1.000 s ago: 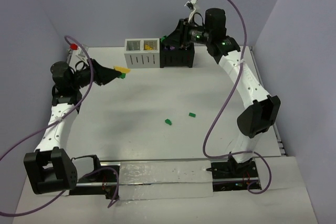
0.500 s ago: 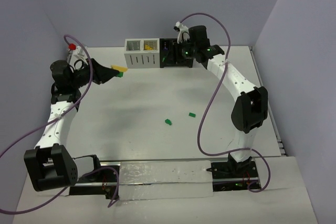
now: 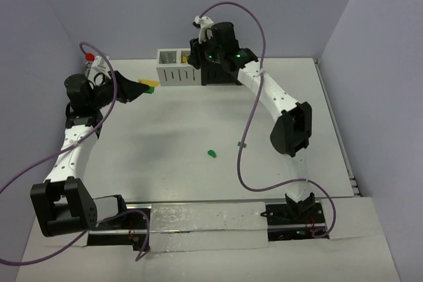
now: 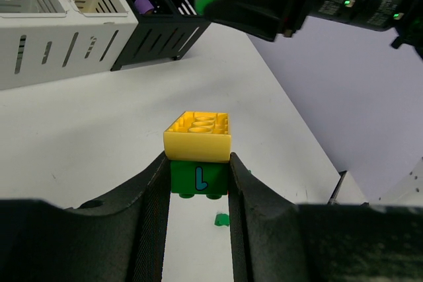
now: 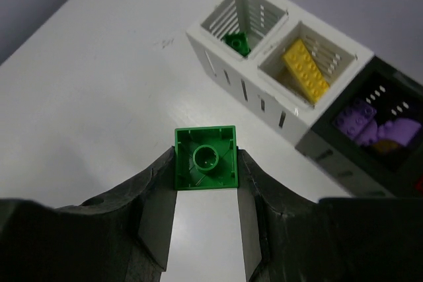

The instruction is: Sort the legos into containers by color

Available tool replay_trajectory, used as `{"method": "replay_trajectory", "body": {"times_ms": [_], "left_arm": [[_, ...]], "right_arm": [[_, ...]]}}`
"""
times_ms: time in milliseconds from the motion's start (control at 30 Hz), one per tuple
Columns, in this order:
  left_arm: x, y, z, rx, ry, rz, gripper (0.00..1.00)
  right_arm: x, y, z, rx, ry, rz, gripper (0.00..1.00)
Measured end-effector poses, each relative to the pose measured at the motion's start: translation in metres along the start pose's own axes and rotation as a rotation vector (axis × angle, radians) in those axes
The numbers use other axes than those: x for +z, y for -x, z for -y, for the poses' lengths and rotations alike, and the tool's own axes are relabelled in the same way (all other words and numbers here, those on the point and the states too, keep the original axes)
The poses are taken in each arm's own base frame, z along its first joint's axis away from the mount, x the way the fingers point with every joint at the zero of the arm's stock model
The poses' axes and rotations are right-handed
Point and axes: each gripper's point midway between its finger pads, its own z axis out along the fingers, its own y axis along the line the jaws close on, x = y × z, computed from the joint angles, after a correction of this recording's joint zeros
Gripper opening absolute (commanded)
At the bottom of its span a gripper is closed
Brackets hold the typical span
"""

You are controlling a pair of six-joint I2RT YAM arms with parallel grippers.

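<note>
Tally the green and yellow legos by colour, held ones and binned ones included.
Green: 5 (held brick in right claw, lower brick in left claw, small brick in white bin, two loose bricks on table)
Yellow: 2 (top brick in left claw, long brick in white bin)
Total: 7

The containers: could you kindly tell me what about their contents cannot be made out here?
Top external: the right arm covers the black unit, so its contents are hidden.
Right wrist: the black unit's second compartment is cut off by the right edge.
Left wrist: the white unit hides its floors behind its own walls.
</note>
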Motion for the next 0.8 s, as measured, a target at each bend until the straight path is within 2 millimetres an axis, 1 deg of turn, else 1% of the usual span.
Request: {"method": "replay_trajectory", "body": {"times_ms": [100, 167, 267, 333, 400, 500, 600, 800], "left_arm": [[-0.003, 0.003, 0.003, 0.007, 0.003, 0.012, 0.0], [-0.007, 0.009, 0.005, 0.012, 0.008, 0.028, 0.0], [-0.017, 0.02, 0.004, 0.018, 0.03, 0.067, 0.0], [-0.027, 0.03, 0.001, 0.02, 0.054, 0.101, 0.0], [-0.034, 0.037, -0.001, 0.024, 0.07, 0.125, 0.0], [-0.044, 0.046, -0.003, 0.033, 0.094, 0.157, 0.0], [-0.048, 0.05, -0.004, 0.035, 0.103, 0.17, 0.0], [-0.051, 0.052, 0.001, 0.039, 0.101, 0.18, 0.0]], "right_arm": [[0.033, 0.008, -0.001, -0.017, -0.013, 0.049, 0.0], [0.055, -0.001, 0.0, -0.008, -0.026, 0.062, 0.0], [0.088, -0.018, 0.002, 0.009, -0.042, 0.077, 0.0], [0.106, -0.029, 0.002, 0.019, -0.053, 0.091, 0.01], [0.122, -0.033, 0.002, 0.024, -0.063, 0.123, 0.01], [0.137, -0.034, 0.004, 0.018, -0.079, 0.171, 0.01], [0.145, -0.027, 0.004, 0.014, -0.106, 0.221, 0.01], [0.146, -0.003, 0.002, -0.008, -0.124, 0.32, 0.03]]}}
